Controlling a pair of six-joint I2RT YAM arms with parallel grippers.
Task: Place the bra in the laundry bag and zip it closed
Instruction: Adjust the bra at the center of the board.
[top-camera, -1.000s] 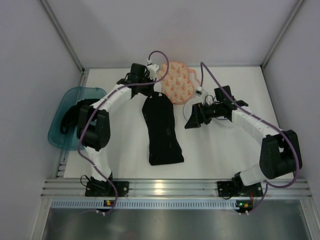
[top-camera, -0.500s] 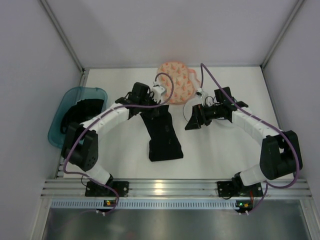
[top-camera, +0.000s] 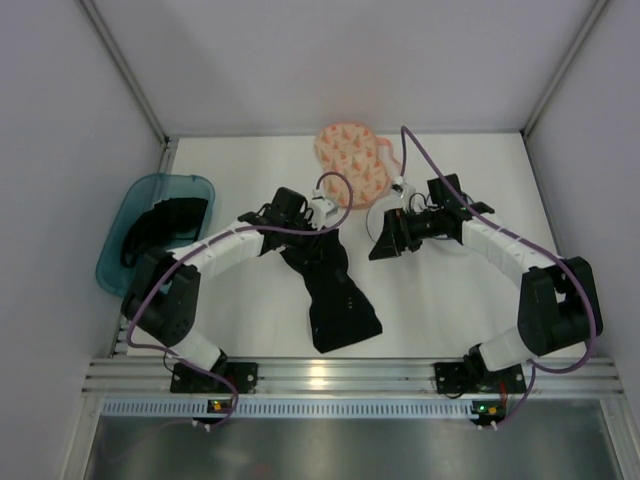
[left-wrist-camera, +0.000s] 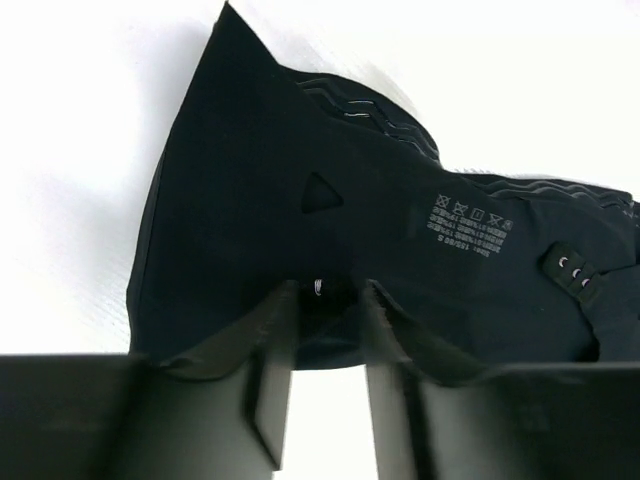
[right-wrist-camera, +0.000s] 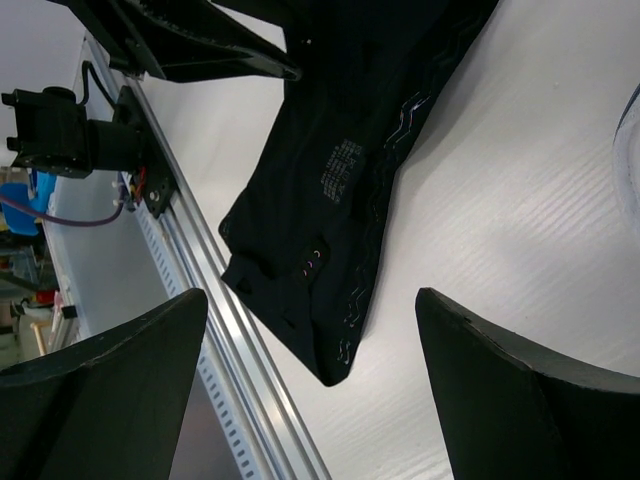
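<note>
The black bra (top-camera: 335, 290) lies flat and stretched out on the white table, its far end under my left gripper (top-camera: 318, 222). In the left wrist view the bra (left-wrist-camera: 300, 190) shows a care label and hook tab. The left gripper (left-wrist-camera: 328, 296) has its jaws parted, bare table showing between them and the bra's edge lying at the tips. The cream-peach laundry bag (top-camera: 350, 160) lies at the back, beyond the left gripper and apart from the bra. My right gripper (top-camera: 385, 240) hovers wide open right of the bra. The right gripper (right-wrist-camera: 310, 300) holds nothing, the bra (right-wrist-camera: 340, 190) lying to its left.
A teal bin (top-camera: 120, 255) holding dark cloth stands off the table's left edge. A translucent round tub (top-camera: 378, 212) sits just by the right gripper. The aluminium rail (top-camera: 330, 375) runs along the near edge, close to the bra's near end.
The left arm pulled the bra back from the laundry bag toward the near edge, its near end swinging right. The left jaws, shut on the bra before, have parted. The right arm barely moved.
</note>
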